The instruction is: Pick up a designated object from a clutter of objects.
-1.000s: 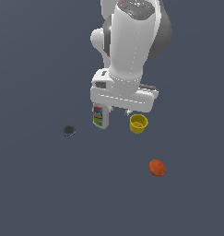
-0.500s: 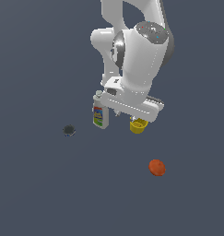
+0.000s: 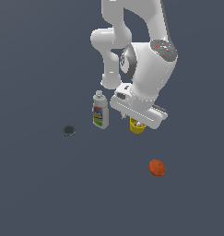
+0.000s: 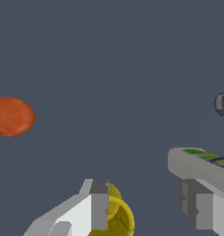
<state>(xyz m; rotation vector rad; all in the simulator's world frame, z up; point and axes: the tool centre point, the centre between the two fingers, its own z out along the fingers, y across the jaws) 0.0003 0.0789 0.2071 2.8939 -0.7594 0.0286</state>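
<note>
The yellow cup (image 3: 137, 128) stands on the dark floor, partly covered from above by my hand. My gripper (image 3: 140, 123) hangs right over it and is open. In the wrist view the cup (image 4: 117, 217) shows partly behind one fingertip (image 4: 99, 205), while the other fingertip (image 4: 196, 206) stands well apart beside the white bottle (image 4: 198, 161). Nothing is clamped between the fingers (image 4: 148, 206). The white labelled bottle (image 3: 100, 110) stands upright just to the exterior view's left of the cup.
An orange-red ball (image 3: 156, 167) lies nearer the camera, to the exterior view's right, and also shows in the wrist view as the ball (image 4: 12, 116). A small dark disc (image 3: 69, 130) lies left of the bottle; the disc (image 4: 223, 102) appears at the wrist picture's edge.
My hand has come down and shifted toward the exterior view's right, tilting, so it now covers part of the yellow cup. The objects have not moved.
</note>
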